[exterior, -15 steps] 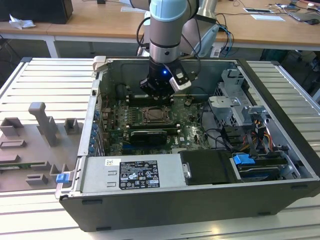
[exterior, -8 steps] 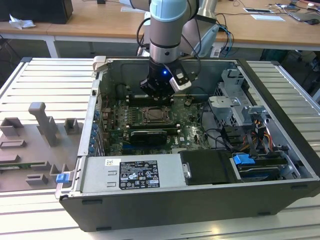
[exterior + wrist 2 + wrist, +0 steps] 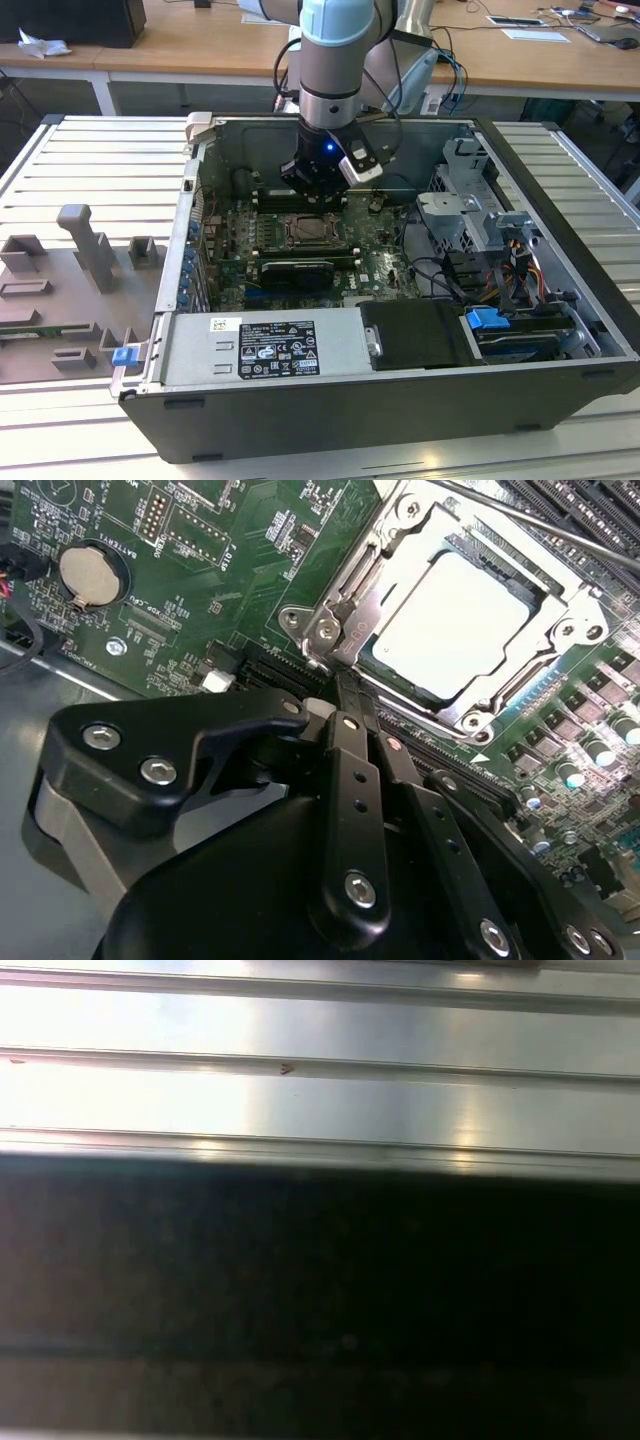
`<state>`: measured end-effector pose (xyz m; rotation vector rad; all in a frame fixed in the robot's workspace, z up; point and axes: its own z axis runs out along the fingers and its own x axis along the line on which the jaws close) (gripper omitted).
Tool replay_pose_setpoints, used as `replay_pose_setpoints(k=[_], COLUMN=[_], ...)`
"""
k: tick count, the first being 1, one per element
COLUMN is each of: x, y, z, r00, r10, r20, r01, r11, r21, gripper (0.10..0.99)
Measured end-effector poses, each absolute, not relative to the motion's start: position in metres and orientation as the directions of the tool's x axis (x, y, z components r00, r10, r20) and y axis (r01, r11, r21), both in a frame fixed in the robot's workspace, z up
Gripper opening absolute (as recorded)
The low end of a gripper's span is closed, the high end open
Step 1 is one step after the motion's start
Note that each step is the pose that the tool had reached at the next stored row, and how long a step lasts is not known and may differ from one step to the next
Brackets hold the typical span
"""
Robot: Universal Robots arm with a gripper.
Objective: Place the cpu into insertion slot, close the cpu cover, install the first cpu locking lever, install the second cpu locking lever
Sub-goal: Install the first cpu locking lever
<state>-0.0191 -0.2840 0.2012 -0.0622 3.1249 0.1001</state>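
arm: the robot arm [image 3: 335, 60] reached down into an open computer case [image 3: 400, 390] that lay on its side on a ribbed metal table [image 3: 80, 160].
gripper: the gripper [image 3: 318, 188] hung over the green circuit board [image 3: 380, 262], just behind the socket in the exterior view. in the second wrist view its black fingers [image 3: 357, 770] stood pressed together with no gap, gripping nothing, their tip close to the near corner of the socket frame.
cpu: the chip [image 3: 455, 620] lay flat inside the socket, its pale metal top showing through the window of the frame.
insertion slot: the socket [image 3: 314, 230] sat near the middle of the board, in front of the gripper in the exterior view.
cpu cover: the silver frame plate [image 3: 395, 555] lay down flat around the chip.
lever: a thin metal rod [image 3: 540, 525] ran along the far side of the socket; whether it was latched could not be told.
battery: a round coin cell [image 3: 88, 572] sat on the board, well apart from the socket.
power supply: a grey box with a label [image 3: 265, 347] filled the near side of the case.
fixtures: grey moulded blocks [image 3: 85, 245] stood on the table at the exterior view's left.
first wrist view: ribbed bright metal [image 3: 320, 1090] above a dark band.
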Motion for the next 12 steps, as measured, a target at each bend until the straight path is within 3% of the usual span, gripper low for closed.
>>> replay_pose_setpoints(k=[12], x=[-0.019], y=[-0.285], z=[0.212], r00=[-0.999], r10=[-0.039], r20=[-0.016], r01=[-0.04], r11=[0.997], r21=[0.069], gripper=[0.106])
